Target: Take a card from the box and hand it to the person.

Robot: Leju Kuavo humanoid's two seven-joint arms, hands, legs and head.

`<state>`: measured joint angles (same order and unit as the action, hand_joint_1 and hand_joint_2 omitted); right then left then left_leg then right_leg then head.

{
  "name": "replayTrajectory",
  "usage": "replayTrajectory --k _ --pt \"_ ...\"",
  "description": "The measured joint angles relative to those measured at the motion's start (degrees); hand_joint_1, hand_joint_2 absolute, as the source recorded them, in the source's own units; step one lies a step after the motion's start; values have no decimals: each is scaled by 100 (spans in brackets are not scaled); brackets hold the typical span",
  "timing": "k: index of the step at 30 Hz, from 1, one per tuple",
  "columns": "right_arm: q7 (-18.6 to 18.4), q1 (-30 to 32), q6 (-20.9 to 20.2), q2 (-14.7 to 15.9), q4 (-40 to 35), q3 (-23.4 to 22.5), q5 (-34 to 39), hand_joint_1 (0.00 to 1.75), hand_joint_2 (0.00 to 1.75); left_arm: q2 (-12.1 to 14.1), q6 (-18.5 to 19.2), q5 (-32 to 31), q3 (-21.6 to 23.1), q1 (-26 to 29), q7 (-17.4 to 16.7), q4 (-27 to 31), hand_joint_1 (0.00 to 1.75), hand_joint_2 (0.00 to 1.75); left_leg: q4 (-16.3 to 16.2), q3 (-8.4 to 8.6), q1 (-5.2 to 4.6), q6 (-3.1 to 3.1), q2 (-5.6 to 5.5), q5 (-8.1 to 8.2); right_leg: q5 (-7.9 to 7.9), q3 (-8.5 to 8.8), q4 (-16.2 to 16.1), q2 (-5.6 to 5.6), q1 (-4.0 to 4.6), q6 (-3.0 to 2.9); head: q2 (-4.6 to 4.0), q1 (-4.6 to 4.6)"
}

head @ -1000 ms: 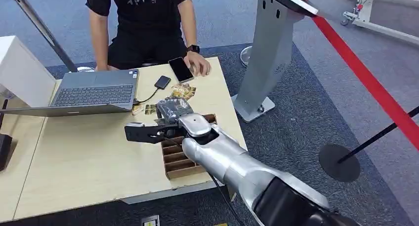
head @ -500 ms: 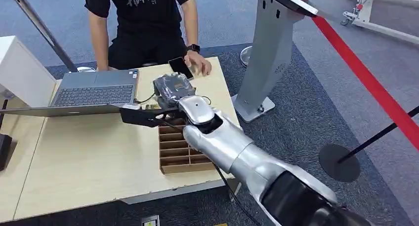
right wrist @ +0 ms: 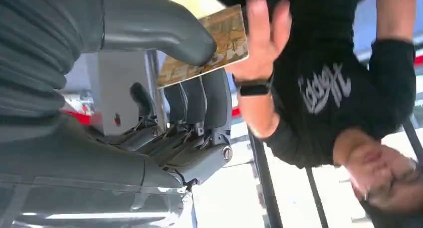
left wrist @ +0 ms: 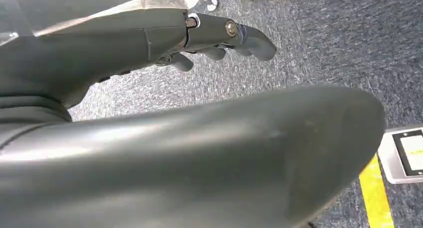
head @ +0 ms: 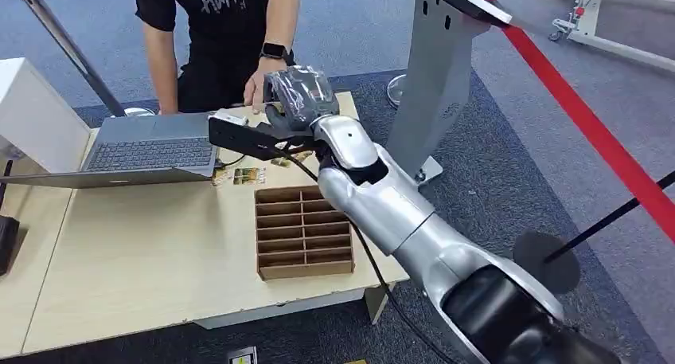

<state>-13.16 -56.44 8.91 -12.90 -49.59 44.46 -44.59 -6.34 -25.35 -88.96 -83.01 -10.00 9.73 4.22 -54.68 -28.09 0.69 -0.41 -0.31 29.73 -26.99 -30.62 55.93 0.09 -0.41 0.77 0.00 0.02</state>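
The right arm point(head: 398, 213) is stretched forward and upward from the lower right of the head view, with its silver forearm angled toward the far edge of the table. The right hand point(head: 298, 97) is raised at the end of it, wrapped in a clear cover. In the right wrist view a card point(right wrist: 207, 51) is pinched between the thick grey thumb point(right wrist: 159, 26) and the darker fingers point(right wrist: 199, 106), which are bent at the knuckles and close together beneath it. The left hand point(left wrist: 149, 36) is seen in the left wrist view hanging over carpet, with its fingers lightly curled and nothing held in them.
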Motion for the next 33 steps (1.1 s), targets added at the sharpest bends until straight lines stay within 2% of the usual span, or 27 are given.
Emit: replayTrajectory --k 6,9,10,11,12,13,14,16,17,26,33 --pt "173 -141 414 2 313 -79 -206 124 175 0 -7 0 13 -4 -4 2 0 0 0 -4 0 0 -1 0 0 -2 0 0 0 0 0 0" --pt "256 -187 543 -2 538 -99 -260 106 175 0 -20 0 13 -3 -9 2 0 0 0 -4 0 0 -1 0 0 -1 0 0 0 0 0 -2" --pt "271 -192 541 -15 623 -99 -260 98 175 0 -22 0 13 -4 -7 2 0 0 0 -3 0 0 -1 0 0 -1 0 0 0 0 0 0" --pt "295 -197 536 -31 700 -99 -260 77 175 0 -22 0 13 -6 -7 2 0 0 0 -4 0 0 -1 0 0 -1 0 0 0 0 0 -2" --pt "313 -198 514 -44 785 -101 -260 77 175 0 -22 0 13 -5 -7 2 0 0 0 -4 0 0 -2 0 0 -1 0 0 0 0 0 0" --pt "347 -200 473 -57 857 -101 -256 70 175 0 -22 0 13 -5 -7 2 0 0 0 -3 0 0 -1 0 0 -1 0 0 0 0 0 -2" --pt "376 -200 411 -65 920 -101 -236 31 175 0 -22 0 13 -6 -4 2 0 0 0 -4 0 0 -1 0 0 -1 0 0 0 0 0 -2" --pt "435 -200 306 -98 1030 -101 -217 7 175 -2 -22 0 13 -4 -4 2 0 0 0 -3 0 0 0 0 0 -2 0 0 0 0 0 -2" --pt "459 -200 269 -116 1084 -99 -193 0 175 -2 -22 -2 13 -6 -9 4 0 0 0 -4 0 0 -1 0 0 -1 0 0 0 0 0 -2" --pt "551 -180 23 -297 1323 -74 -153 0 175 -2 -24 0 13 -5 -37 7 0 0 0 -4 1 0 -1 0 0 -2 0 0 0 0 0 0" --pt "665 -156 167 -328 1323 -74 4 0 175 -2 13 0 13 -2 -28 13 0 0 0 -2 0 0 -1 0 0 -2 0 0 0 0 0 -2"
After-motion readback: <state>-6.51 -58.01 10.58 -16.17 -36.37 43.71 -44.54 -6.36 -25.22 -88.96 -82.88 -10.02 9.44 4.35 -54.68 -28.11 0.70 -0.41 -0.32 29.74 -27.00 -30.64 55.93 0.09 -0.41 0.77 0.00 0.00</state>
